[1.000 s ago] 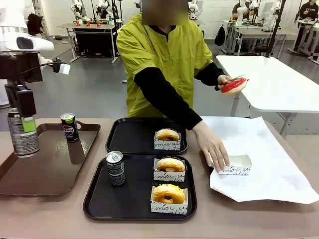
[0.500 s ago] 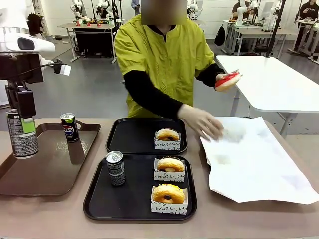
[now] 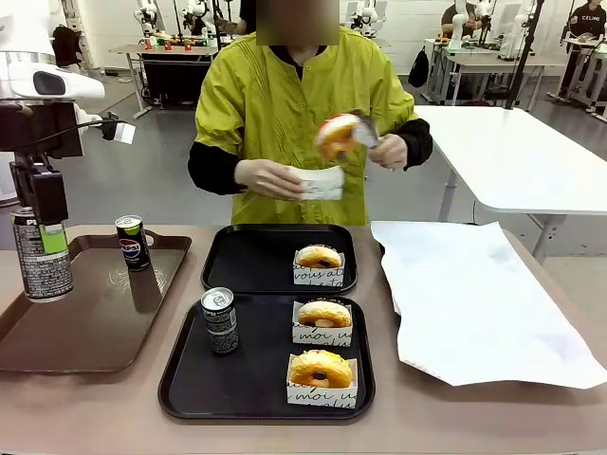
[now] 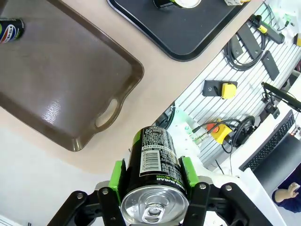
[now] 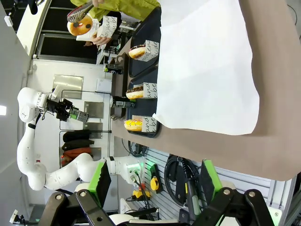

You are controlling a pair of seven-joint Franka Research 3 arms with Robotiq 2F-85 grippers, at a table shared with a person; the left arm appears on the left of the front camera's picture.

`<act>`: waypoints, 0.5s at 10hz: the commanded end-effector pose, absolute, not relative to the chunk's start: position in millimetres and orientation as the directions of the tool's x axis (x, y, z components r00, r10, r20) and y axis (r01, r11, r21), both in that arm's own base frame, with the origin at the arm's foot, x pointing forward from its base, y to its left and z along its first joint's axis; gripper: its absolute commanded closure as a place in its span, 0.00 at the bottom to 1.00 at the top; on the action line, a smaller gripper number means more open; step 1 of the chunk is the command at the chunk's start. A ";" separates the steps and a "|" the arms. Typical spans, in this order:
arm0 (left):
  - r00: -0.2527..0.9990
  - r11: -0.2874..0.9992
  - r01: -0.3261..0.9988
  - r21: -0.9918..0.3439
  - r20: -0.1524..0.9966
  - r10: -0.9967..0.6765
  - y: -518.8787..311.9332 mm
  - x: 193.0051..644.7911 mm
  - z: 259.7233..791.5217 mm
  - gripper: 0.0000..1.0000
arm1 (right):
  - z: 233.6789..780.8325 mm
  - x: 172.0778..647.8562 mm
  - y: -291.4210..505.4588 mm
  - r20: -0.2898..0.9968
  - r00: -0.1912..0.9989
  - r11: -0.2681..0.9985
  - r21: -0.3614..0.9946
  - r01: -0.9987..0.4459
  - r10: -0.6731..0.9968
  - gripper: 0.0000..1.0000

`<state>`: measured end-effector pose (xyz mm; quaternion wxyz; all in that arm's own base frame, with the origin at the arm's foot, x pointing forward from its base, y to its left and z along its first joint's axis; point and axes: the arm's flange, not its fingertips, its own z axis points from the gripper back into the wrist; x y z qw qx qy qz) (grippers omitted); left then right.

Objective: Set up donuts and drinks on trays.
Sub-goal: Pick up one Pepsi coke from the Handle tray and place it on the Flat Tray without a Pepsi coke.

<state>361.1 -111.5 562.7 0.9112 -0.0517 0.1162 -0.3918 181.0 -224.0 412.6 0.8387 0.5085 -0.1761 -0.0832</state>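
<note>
Gripping an upright can [image 3: 42, 258] over the brown tray's [image 3: 114, 351] left edge, the left gripper [image 3: 40, 237] sat nearer than the spread-open right gripper [image 5: 153, 181] to the far black tray [image 3: 251, 258], off rightward.

The table [image 3: 95, 408] carries two black trays [image 3: 185, 379], a brown tray [image 3: 85, 336] and white paper [image 3: 484, 303].

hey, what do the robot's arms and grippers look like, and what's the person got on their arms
The arms are glossy white. The left gripper and right gripper are black two-finger units with bright green pads; a thin black cable and a small white tag hang off the left wrist. The person wears a yellow-green short-sleeved top over long black sleeves.
</note>
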 end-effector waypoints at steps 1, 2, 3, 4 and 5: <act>0.667 0.689 0.701 -0.181 -0.173 -0.724 -109.7 357.7 565.6 0.42 | 412.0 181.1 -222.8 0.228 0.920 0.455 0.888 -0.062 -0.320 0.00; 0.667 0.689 0.701 -0.181 -0.173 -0.724 -109.7 357.7 565.6 0.42 | 412.0 181.1 -222.8 0.228 0.920 0.455 0.888 -0.062 -0.320 0.00; 0.666 0.688 0.702 -0.185 -0.171 -0.726 -111.5 361.1 562.7 0.42 | 412.0 181.1 -222.8 0.228 0.920 0.455 0.888 -0.062 -0.320 0.00; 0.647 0.659 0.731 -0.174 -0.129 -0.752 -120.5 369.5 563.4 0.42 | 412.0 181.1 -222.8 0.228 0.920 0.455 0.888 -0.062 -0.320 0.00; 0.610 0.613 0.774 -0.160 -0.074 -0.789 -127.4 378.1 564.2 0.42 | 412.0 181.1 -222.8 0.228 0.920 0.455 0.888 -0.062 -0.320 0.00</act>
